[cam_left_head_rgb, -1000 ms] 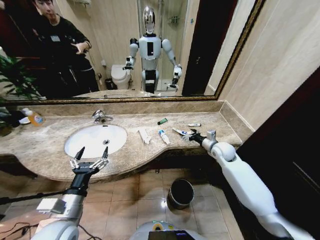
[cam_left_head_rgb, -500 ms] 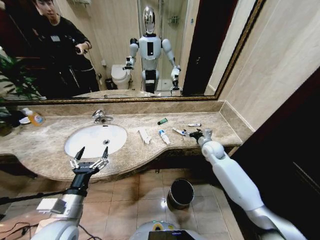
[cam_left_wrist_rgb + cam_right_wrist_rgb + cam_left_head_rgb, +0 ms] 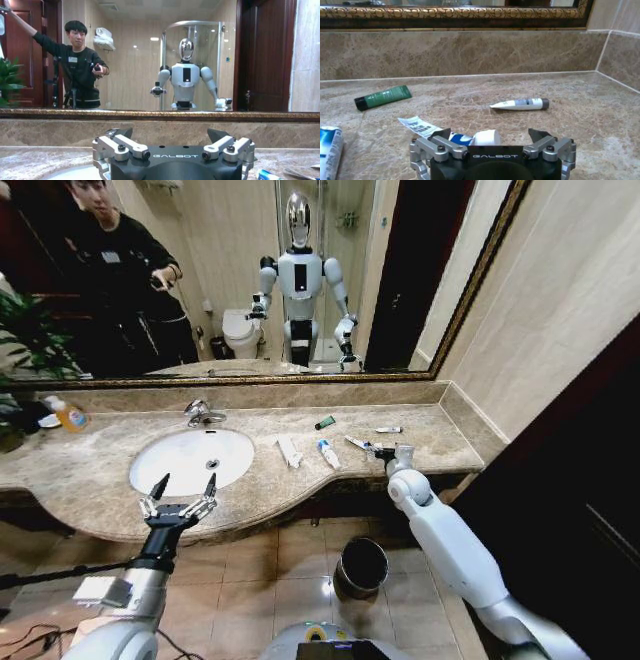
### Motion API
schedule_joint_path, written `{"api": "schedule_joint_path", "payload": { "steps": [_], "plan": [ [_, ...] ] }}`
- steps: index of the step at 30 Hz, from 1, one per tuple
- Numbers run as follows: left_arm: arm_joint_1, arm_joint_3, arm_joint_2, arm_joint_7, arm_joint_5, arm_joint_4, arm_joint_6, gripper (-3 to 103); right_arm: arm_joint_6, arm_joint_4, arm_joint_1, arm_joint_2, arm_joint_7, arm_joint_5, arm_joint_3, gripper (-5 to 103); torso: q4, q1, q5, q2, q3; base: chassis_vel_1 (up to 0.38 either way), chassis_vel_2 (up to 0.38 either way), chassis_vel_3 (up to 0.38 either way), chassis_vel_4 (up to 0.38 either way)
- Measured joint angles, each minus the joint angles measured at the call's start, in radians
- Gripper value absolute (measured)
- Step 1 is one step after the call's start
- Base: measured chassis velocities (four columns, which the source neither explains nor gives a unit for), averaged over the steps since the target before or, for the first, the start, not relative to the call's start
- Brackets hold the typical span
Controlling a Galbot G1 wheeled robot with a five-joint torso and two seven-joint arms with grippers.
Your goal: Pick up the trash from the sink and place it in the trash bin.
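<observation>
Litter lies scattered on the beige marble worktop [image 3: 100, 470] right of centre in the head view, not in the white oval sink [image 3: 190, 458]. The right end effector [image 3: 490, 139], fingers apart, straddles a white-and-blue tube [image 3: 470, 138], apparently lined up to grasp it. The left end effector [image 3: 180, 498] hovers spread and empty at lower left.

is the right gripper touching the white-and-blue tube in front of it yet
Cannot tell. In the right wrist view the open right gripper brackets the white-and-blue tube, but its own body hides any contact.
</observation>
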Motion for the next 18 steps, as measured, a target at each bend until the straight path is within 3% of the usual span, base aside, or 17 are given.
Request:
{"api": "schedule_joint_path", "payload": {
  "steps": [3, 4, 6, 13, 18],
  "plan": [
    [0.000, 0.000, 0.000, 0.000, 0.000, 0.000, 0.000, 100, 0.002, -0.005, 0.000, 0.005, -0.002, -0.005, 0.000, 101, 0.0000, 0.000, 0.0000, 0.000, 0.000, 0.000, 0.000, 0.000, 0.000],
    [0.000, 0.000, 0.000, 0.000, 0.000, 0.000, 0.000, 100, 0.006, -0.012, 0.000, 0.009, -0.003, -0.013, 0.002, 94, 0.0000, 0.000, 0.0000, 0.000, 0.000, 0.000, 0.000, 0.000, 0.000],
    [0.000, 0.000, 0.000, 0.000, 0.000, 0.000, 0.000, 100, 0.007, -0.013, -0.001, 0.009, -0.002, -0.016, 0.003, 94, 0.0000, 0.000, 0.0000, 0.000, 0.000, 0.000, 0.000, 0.000, 0.000],
    [0.000, 0.000, 0.000, 0.000, 0.000, 0.000, 0.000, 100, 0.006, -0.013, -0.002, 0.004, 0.007, -0.017, 0.012, 61, 0.0000, 0.000, 0.0000, 0.000, 0.000, 0.000, 0.000, 0.000, 0.000],
    [0.000, 0.000, 0.000, 0.000, 0.000, 0.000, 0.000, 100, 0.005, -0.011, -0.010, 0.001, 0.007, -0.017, 0.011, 46, -0.0001, 0.000, 0.0000, 0.000, 0.000, 0.000, 0.000, 0.000, 0.000]
  ]
}}
